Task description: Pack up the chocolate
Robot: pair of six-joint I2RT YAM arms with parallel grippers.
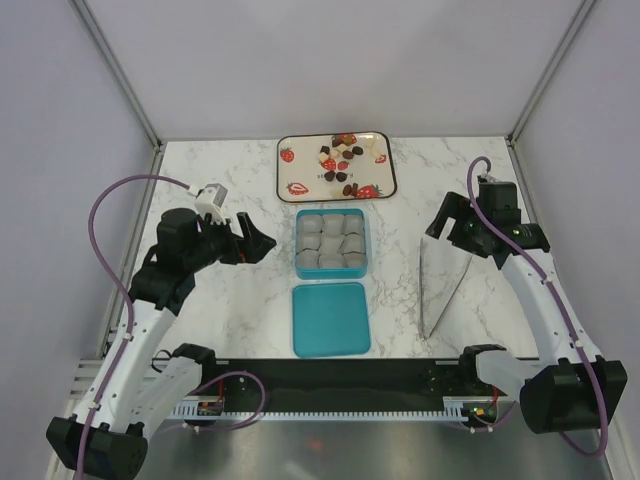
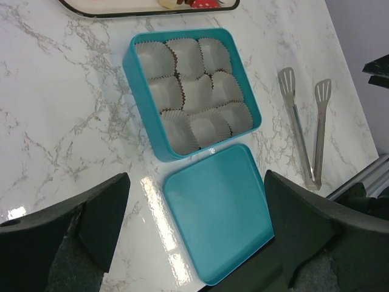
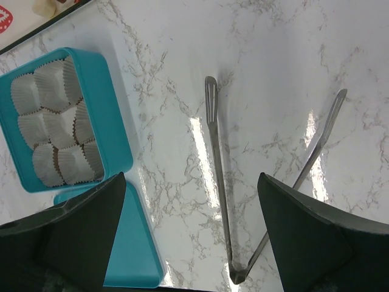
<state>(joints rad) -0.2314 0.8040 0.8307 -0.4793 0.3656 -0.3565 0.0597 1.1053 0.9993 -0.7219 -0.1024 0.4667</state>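
The chocolates (image 1: 340, 160), several small dark, milk-brown and white pieces, lie on a white tray (image 1: 283, 165) with printed strawberries at the back centre. The teal box (image 1: 298, 245) stands open in front of it, its grey-white liner cups (image 1: 331, 240) all empty; it also shows in the left wrist view (image 2: 143, 115) and the right wrist view (image 3: 115, 121). My left gripper (image 1: 262, 243) hovers left of the box, open and empty (image 2: 194, 201). My right gripper (image 1: 440, 222) hovers right of the box above the metal tongs (image 1: 440, 285), open and empty (image 3: 189, 194).
The teal lid (image 1: 331, 318) lies flat in front of the box, also seen in the left wrist view (image 2: 219, 213) and the right wrist view (image 3: 130, 249). The tongs (image 3: 217, 170) lie spread on the marble, hinge toward the near edge. A black rail runs along the table's front.
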